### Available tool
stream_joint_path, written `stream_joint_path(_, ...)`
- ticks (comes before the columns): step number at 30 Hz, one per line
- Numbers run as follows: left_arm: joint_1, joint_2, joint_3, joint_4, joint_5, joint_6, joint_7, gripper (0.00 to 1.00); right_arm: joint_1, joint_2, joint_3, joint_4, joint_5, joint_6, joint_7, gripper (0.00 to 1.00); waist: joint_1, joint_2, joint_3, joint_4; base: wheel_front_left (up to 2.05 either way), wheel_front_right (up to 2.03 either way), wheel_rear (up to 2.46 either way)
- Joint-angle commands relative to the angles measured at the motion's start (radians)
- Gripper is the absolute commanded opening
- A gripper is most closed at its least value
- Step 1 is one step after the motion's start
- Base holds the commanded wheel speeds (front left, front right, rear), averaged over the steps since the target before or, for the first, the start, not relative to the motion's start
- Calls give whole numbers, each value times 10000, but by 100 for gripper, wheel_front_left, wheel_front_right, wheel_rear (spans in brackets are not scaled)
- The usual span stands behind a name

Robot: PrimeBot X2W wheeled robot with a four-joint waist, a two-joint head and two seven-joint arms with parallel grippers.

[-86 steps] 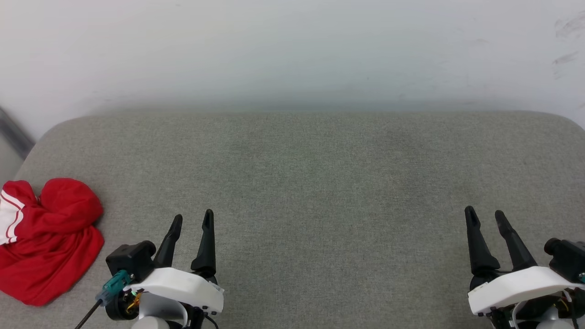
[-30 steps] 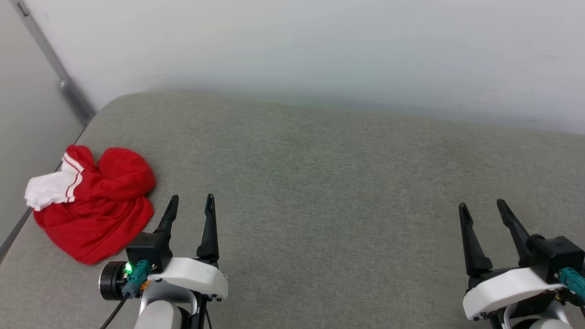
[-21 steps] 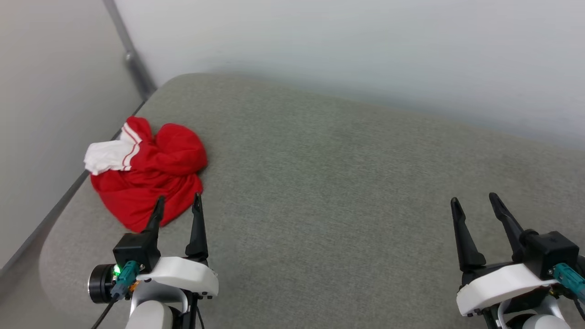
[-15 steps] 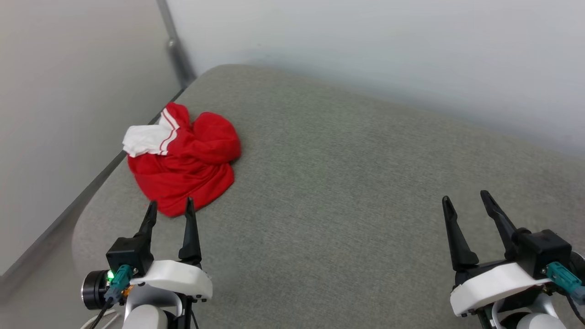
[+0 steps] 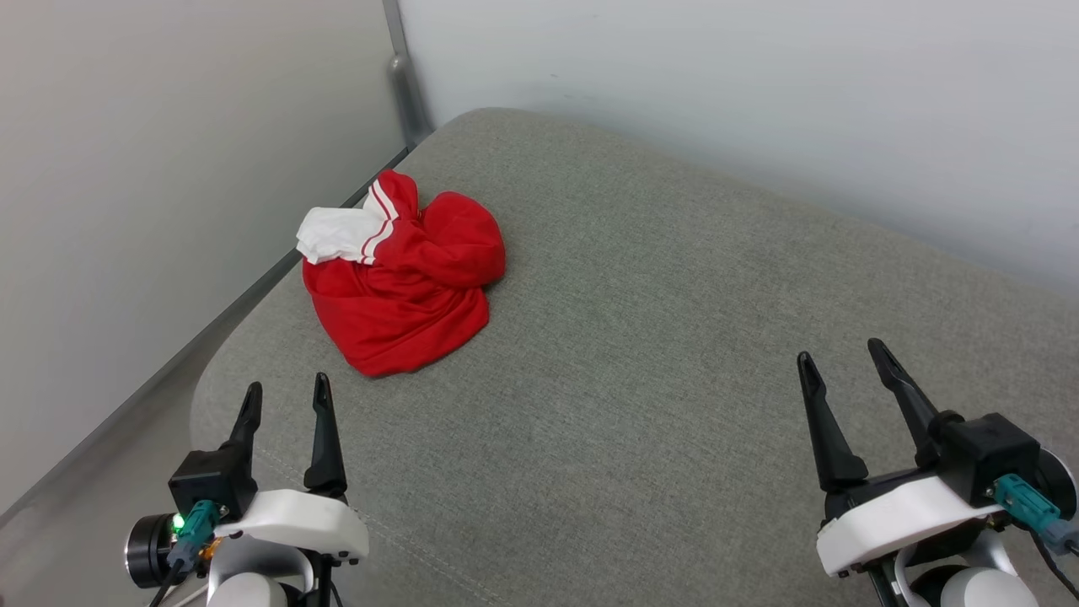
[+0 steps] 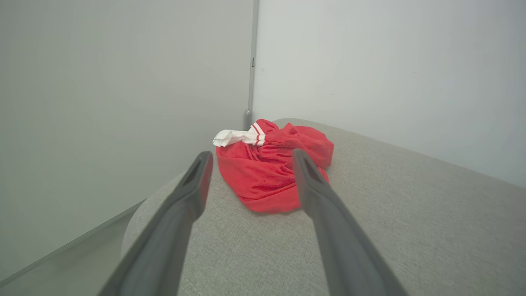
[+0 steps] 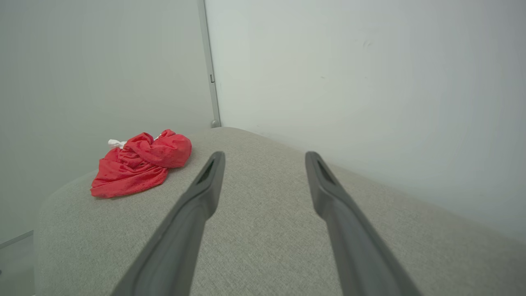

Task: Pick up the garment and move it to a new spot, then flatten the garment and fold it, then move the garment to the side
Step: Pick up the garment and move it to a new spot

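Approach stage: nothing picked up yet.
The garment (image 5: 400,287) lies crumpled on the grey cushion (image 5: 674,379), by its far left corner. The left gripper (image 5: 287,384) and right gripper (image 5: 841,352) hover over the cushion's near edge, both spread wide and empty. The next move is probably the left gripper reaching in to pinch a fold.

garment (image 5: 400,287) | red, white sleeve | crumpled heap | apparently near cushion (image 5: 674,354) corner

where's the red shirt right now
In the head view the garment lies crumpled left of centre, on the grey cushion near its far left corner, ahead of the left claw.
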Motion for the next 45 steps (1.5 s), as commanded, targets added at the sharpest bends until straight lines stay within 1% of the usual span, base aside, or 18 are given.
stream_joint_path(1,-94,-6,54,17,29,-31,-27,100,-118,13,-3,-14,-29,-7,-2,100,0,0,29,-7,0,0,0)
stream_joint_path(5,-429,1,163,199,4,-7,-26,100,-179,13,-11,-170,-91,-7,58,100,0,0,277,-176,0,0,0)
stream_joint_path(8,-851,100,390,530,-189,59,-27,100,-378,12,135,-331,-335,-7,179,100,0,0,679,-552,0,0,0)
stream_joint_path(12,-1911,277,778,1106,-718,-17,211,100,-887,-50,223,-571,-654,-7,366,100,0,0,1537,-1205,0,0,0)
stream_joint_path(15,-2915,608,900,1674,-921,-110,739,100,-1276,-231,203,-704,-745,-7,463,100,0,0,2173,-1604,0,0,0)
stream_joint_path(17,-3705,987,962,2007,-1097,-322,1124,100,-1579,-331,242,-894,-755,-7,530,100,0,0,2697,-1879,0,0,0)
stream_joint_path(20,-4675,1478,1105,2629,-1429,-555,1857,100,-1952,-452,236,-1035,-745,-7,575,100,0,0,3328,-2242,0,0,0)
stream_joint_path(21,-5626,2095,1229,3292,-1827,-793,2792,100,-2337,-532,249,-1131,-700,-7,524,100,0,0,3929,-2595,0,0,0)
stream_joint_path(23,-6185,2530,1275,3737,-2098,-906,3597,100,-2574,-533,292,-1168,-670,-7,460,100,0,0,4311,-2826,0,0,0)
stream_joint_path(27,-6941,3513,1199,4447,-2319,-1004,5482,100,-2952,-504,353,-1139,-585,-7,316,100,0,0,4956,-3212,0,0,0)
stream_joint_path(30,-7251,4033,1194,4826,-2532,-1032,6911,100,-3129,-467,384,-1067,-567,-7,169,100,0,0,5284,-3433,0,0,0)
stream_joint_path(34,-7369,4393,1400,5340,-2932,-774,8798,100,-3265,-412,372,-946,-532,-7,-11,100,0,0,5556,-3622,0,0,0)
stream_joint_path(35,-7369,4393,1400,5340,-2932,-774,8798,100,-3265,-412,372,-946,-532,-7,-11,100,0,0,5556,-3622,0,0,0)
stream_joint_path(37,-7242,4414,1473,5593,-3107,-527,9703,100,-3287,-389,414,-896,-519,-7,-60,100,0,0,5630,-3693,0,0,0)
stream_joint_path(39,-7012,4341,1513,5725,-3174,-239,10300,100,-3339,-363,469,-849,-492,-7,-114,100,0,0,5671,-3763,0,0,0)
stream_joint_path(41,-6667,4284,1499,5824,-3192,38,10807,100,-3408,-340,519,-822,-463,-7,-151,100,0,0,5673,-3839,0,0,0)
stream_joint_path(44,-6389,4239,1484,5577,-3129,284,10824,100,-3406,-311,476,-784,-449,-7,-207,100,0,0,5593,-3888,0,0,0)
stream_joint_path(45,-6322,4198,1490,5491,-3163,331,10830,0,-3384,-306,456,-764,-450,-7,-217,100,0,0,5538,-3890,0,0,0)
